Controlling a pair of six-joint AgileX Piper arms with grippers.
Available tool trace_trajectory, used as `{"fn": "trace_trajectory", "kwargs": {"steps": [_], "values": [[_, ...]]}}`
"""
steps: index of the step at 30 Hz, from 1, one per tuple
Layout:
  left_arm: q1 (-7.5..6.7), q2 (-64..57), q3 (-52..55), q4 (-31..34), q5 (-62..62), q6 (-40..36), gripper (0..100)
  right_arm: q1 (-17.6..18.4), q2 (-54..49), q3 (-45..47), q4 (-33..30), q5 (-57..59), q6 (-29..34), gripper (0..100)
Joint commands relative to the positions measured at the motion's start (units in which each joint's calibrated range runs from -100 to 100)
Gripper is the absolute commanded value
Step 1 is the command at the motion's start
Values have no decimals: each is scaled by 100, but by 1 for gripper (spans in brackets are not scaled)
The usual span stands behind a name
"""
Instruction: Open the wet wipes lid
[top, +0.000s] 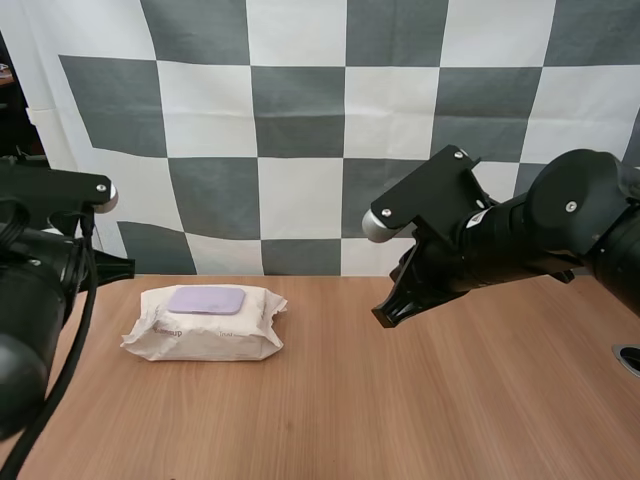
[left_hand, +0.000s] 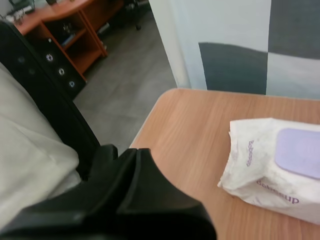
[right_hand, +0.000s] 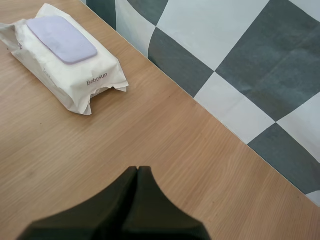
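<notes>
With the right gripper (right_hand: 138, 171) and left gripper (left_hand: 136, 152) both closed and empty, clear of the Bebesup wet wipes pack (top: 205, 335) on the table (top: 450, 400), prying its shut purple lid (top: 206, 300) unbraced risks sliding the pack.

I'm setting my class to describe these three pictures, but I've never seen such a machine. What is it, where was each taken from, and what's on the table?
This is a robot with two arms; each ends in an end effector made of two black fingers. One picture looks down over the wooden table from behind and above the arms. The other two come from cameras riding on each arm's wrist, so the dark wedge close up is that arm's own fingers. On the table lies a white pack of wet wipes with a lilac lid, closed flat. The left end effector is near the table's corner, apart from the pack; the right end effector hangs above bare wood. Both are shut and hold nothing.
</notes>
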Motion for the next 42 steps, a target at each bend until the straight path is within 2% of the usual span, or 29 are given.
{"fn": "trace_trajectory", "kwargs": {"steps": [1,5,7,11,21,22,24,26,27,28,29,30,32,33,34,42], "values": [[29,189,-2,-1778,13,1666,0,3,2,-8,8,32,-82,0],[29,247,-2,-3360,177,3391,0,3,129,-8,143,300,-338,0],[29,259,30,-3670,232,4073,0,3,291,-8,309,609,-500,0],[29,366,225,-3695,-201,4464,0,3,640,-8,524,767,-642,0],[29,1681,835,-3695,-1840,4669,0,3,947,-23,770,750,-642,0],[29,1776,835,-3695,-1996,4669,0,3,947,-23,770,750,-642,6],[29,1983,835,-3695,-2308,4669,0,3,960,-23,770,750,-642,38],[29,2158,835,-3695,-2428,4637,2,3,960,-23,770,750,-621,85],[29,2250,835,-3708,-2473,4637,7,3,960,-23,770,737,-555,100],[29,2340,835,-3708,-2473,4637,13,3,960,-23,747,737,-534,100],[29,2422,835,-3708,-2473,4637,24,3,960,-23,735,737,-530,100],[29,2492,835,-3708,-2473,4637,38,3,960,-23,735,737,-530,100],[29,2596,835,-3708,-2565,4637,75,3,960,-23,735,737,-530,100],[29,2625,835,-3708,-2620,4637,97,3,960,-23,735,737,-530,100],[29,2644,835,-3688,-2680,4637,100,3,960,-23,735,737,-530,100],[29,2890,835,-3679,-2961,4678,100,3,960,-23,872,715,-530,100]]}}
